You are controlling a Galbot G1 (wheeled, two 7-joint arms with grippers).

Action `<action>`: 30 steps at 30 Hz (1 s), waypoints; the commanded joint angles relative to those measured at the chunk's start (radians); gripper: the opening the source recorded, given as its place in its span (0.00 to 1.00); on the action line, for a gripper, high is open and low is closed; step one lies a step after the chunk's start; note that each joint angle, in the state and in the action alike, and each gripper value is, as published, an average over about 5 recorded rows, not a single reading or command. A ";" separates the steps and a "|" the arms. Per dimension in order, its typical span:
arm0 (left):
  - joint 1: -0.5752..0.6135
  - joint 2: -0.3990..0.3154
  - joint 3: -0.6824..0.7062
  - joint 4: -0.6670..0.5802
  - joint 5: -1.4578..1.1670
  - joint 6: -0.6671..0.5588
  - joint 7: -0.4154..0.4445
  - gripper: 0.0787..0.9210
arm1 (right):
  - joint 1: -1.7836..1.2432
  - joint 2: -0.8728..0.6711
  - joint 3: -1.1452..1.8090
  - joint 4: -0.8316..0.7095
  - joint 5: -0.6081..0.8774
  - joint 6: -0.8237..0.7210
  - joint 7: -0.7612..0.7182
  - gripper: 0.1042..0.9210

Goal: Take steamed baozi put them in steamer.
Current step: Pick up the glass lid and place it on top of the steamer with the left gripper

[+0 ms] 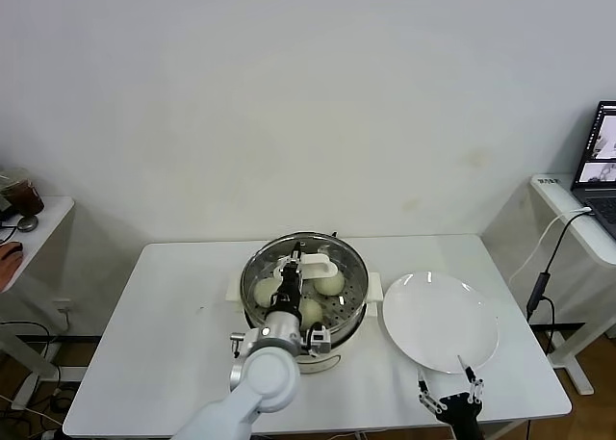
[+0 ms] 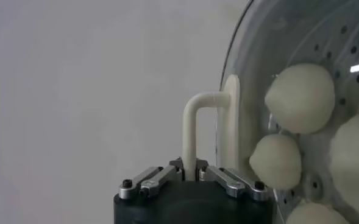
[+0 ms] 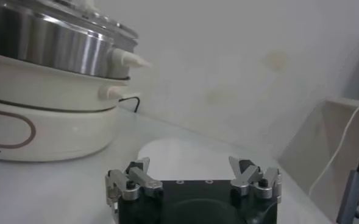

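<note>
A: State the count and position of the steamed baozi (image 1: 330, 283).

B: Three show in the head view and four in the left wrist view, all lying in the steamer (image 1: 356, 300). The steamer stands at the middle of the table (image 1: 173, 305), toward its far edge. The buns are round; no long axis can be told.

A: Other items?

B: One glass lid (image 2: 261, 49) with a white handle (image 1: 315, 265), sitting over the steamer; in the head view the bar runs crosswise to the arm. One white plate (image 1: 441, 322) lies beside the steamer, toward the right edge.

A: End effector condition?

B: The left gripper (image 2: 190, 173) is over the steamer, fingers clamped tight on the lid handle. The right gripper (image 1: 448, 399) hangs at the near edge by the plate, jaws spread wide, holding nothing.
</note>
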 commanded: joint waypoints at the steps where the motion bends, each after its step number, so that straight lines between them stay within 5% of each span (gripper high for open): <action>1: -0.002 -0.019 0.003 0.027 0.018 0.001 -0.010 0.12 | 0.001 -0.001 -0.003 -0.001 -0.005 0.000 -0.001 0.88; 20: 0.047 -0.006 -0.034 -0.028 -0.094 -0.016 -0.077 0.13 | 0.001 -0.002 -0.012 -0.002 -0.010 -0.002 -0.006 0.88; 30: 0.276 0.061 -0.177 -0.224 -0.512 -0.181 -0.265 0.44 | -0.006 0.007 -0.019 0.004 -0.028 -0.002 -0.008 0.88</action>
